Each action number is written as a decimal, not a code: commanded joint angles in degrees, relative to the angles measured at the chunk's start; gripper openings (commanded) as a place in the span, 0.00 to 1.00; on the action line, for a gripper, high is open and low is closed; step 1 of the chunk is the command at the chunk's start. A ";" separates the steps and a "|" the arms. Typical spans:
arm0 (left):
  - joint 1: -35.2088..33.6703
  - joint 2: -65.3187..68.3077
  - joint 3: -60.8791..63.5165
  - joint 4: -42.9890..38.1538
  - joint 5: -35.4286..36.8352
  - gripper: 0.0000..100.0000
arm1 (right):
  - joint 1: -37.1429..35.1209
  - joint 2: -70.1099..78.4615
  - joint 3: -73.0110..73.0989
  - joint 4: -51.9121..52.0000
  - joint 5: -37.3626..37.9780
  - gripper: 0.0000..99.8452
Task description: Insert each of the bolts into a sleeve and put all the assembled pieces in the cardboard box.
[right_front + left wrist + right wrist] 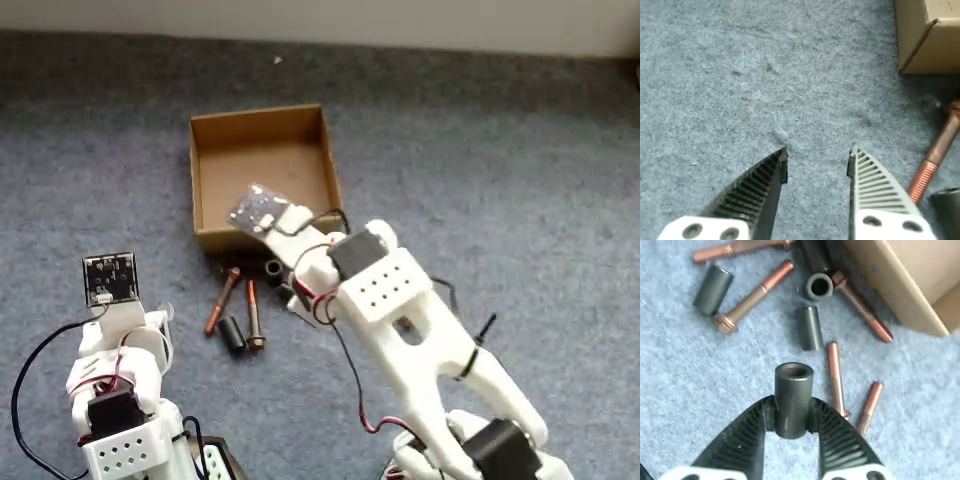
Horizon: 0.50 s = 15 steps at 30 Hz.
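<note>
Our right claw [791, 409] is clamped on 1 dark sleeve [793, 382], whose open bore points forward past the claw tips. Just ahead of those tips and a little to one side lies the nearest bolt [835, 372], with a second sleeve [810, 327] beyond it. Farther off, more bolts and sleeves lie near the wall of the cardboard box [890, 287].

Our left claw [818, 156] hangs partly open over the table [740, 75], holding nothing. A threaded bolt [939, 150] lies off to one side of it, and the box corner is farther ahead.

We judge the step in hand to be pairing a bolt with the held sleeve. Next, the left claw would need to grip 1 bolt near its head and line its threaded end up with the bore, since the fit looks close.
</note>
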 commanded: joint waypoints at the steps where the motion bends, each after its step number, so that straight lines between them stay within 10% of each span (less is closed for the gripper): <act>1: 0.84 -0.40 -5.32 1.41 -0.44 0.22 | 5.76 -11.30 6.29 0.84 -1.41 0.00; 15: 17.89 15.16 -27.82 7.82 -6.42 0.21 | 17.10 -40.31 36.35 -10.77 -3.25 0.00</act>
